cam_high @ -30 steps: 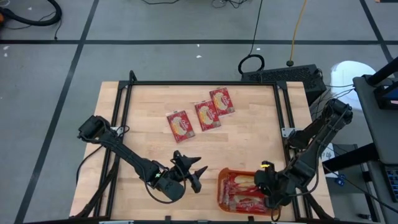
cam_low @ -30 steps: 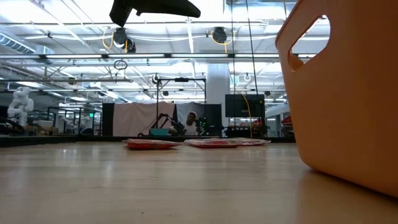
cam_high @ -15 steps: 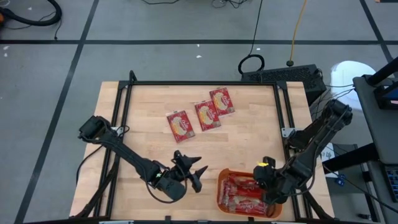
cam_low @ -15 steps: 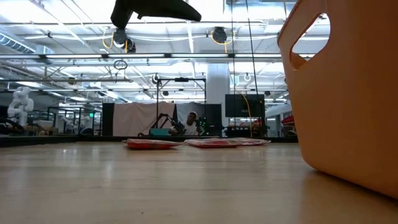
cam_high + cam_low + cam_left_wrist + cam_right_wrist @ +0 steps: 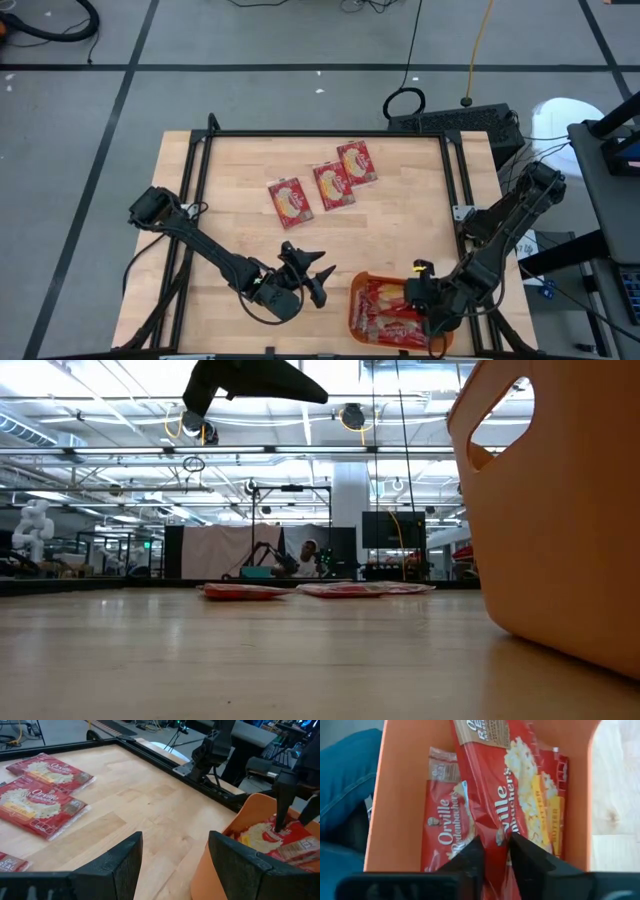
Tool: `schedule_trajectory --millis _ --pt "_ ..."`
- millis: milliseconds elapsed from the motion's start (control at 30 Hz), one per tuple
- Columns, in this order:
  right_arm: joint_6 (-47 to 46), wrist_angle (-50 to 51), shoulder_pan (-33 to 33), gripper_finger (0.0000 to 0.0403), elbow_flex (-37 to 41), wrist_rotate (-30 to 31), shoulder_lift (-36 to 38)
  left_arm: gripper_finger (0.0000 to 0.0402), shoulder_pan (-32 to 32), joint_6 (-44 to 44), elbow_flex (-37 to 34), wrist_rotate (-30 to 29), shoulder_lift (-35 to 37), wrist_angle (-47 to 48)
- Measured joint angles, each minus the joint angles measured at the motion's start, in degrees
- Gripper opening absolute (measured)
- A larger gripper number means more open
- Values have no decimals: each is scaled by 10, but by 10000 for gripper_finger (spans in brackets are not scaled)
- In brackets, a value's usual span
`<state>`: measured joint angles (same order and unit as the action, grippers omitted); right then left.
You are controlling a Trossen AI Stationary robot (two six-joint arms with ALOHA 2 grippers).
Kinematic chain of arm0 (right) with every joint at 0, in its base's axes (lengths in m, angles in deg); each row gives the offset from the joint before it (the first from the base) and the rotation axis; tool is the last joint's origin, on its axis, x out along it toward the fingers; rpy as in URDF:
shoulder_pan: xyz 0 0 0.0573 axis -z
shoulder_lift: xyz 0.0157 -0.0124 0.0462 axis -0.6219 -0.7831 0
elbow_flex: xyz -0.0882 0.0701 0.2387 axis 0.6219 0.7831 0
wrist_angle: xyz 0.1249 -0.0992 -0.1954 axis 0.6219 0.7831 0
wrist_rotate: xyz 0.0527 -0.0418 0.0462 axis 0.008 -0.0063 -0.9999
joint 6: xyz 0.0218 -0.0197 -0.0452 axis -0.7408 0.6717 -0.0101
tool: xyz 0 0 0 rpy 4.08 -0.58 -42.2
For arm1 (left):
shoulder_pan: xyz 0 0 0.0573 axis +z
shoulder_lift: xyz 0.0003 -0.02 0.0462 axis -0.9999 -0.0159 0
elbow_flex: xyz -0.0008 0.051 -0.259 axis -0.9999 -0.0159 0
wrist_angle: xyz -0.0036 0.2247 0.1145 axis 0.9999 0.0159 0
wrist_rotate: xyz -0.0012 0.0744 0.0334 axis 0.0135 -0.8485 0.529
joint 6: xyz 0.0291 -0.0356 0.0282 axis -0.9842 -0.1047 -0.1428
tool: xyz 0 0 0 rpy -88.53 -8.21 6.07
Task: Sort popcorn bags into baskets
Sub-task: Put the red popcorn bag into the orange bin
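Wooden tabletop (image 5: 400, 230) carries an orange basket (image 5: 356, 303) at its near edge, holding several popcorn bags (image 5: 520, 785), while three more bags (image 5: 333, 184) lie close together toward the far side. Inside the basket, the right hand (image 5: 494, 851) pinches a bag's edge, fingers now parting slightly since a second ago: a release under way, I judge. Next comes closing again. The left hand (image 5: 172, 857) hovers beside the basket, fingers apart.
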<state>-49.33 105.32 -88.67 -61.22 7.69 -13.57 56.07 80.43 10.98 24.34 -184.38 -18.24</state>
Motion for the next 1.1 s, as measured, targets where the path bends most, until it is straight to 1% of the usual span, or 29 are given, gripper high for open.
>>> schedule_trajectory --millis 100,233,333,400,500,600,700,800,867,933,1033,1100 --pt "1 0 0 117 0 -9 0 232 0 0 0 0 0 0" --pt "3 -14 0 160 0 -41 0 232 0 -2 0 0 0 1" --pt "27 -47 0 171 0 -56 6 232 0 -3 0 0 0 1" --pt "55 -65 0 169 0 -48 10 232 0 -3 0 0 0 1" --pt "86 -70 0 151 0 -7 10 232 0 -2 0 0 0 1" --pt "91 -89 0 119 12 20 11 232 -2 0 0 0 0 1" --pt "93 -116 4 80 39 37 10 232 -4 0 1 0 0 1" --pt "83 -173 12 42 81 48 11 232 -5 0 1 0 0 1" --pt "82 -231 18 21 114 27 11 232 -5 0 1 0 0 1" --pt "89 -307 23 6 149 -12 10 232 -4 0 1 0 0 0" --pt "97 -422 27 5 196 -54 10 232 -4 -3 1 0 0 0" --pt "97 -459 28 8 213 -58 10 232 -4 -3 1 0 0 0"
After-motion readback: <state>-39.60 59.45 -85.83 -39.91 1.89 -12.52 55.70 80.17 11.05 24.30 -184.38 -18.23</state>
